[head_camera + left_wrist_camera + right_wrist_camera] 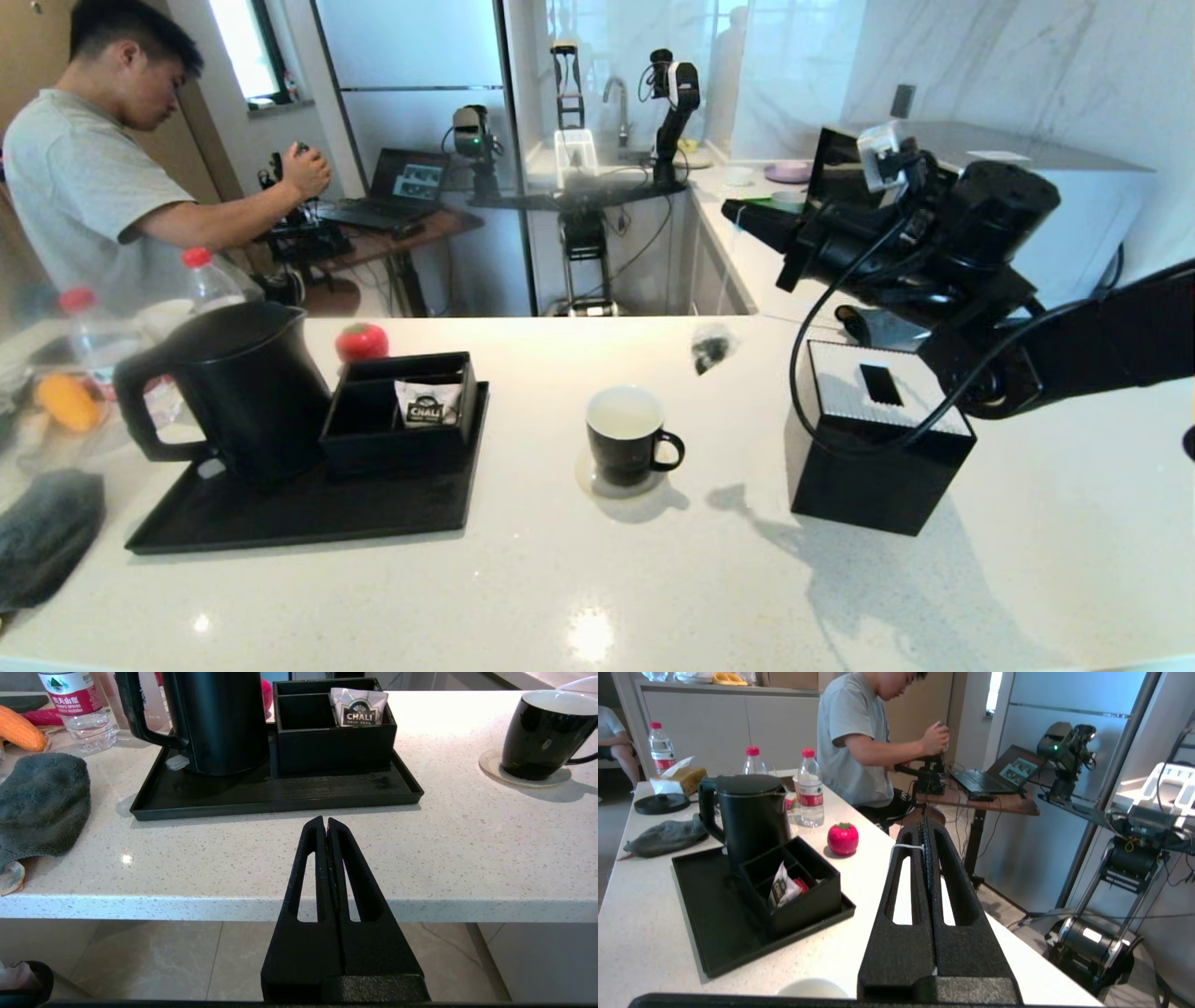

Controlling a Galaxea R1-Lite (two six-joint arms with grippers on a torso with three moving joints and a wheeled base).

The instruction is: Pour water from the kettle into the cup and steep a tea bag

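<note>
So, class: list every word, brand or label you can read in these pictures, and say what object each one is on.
"CHALI": on the white sachet standing in the black compartment box on the tray.
Red label on the water bottle beside the kettle: Chinese characters and small Latin print, too small to read reliably.
Labels on the other bottles: blurred, unreadable.
Laptop screen: unreadable.
</note>
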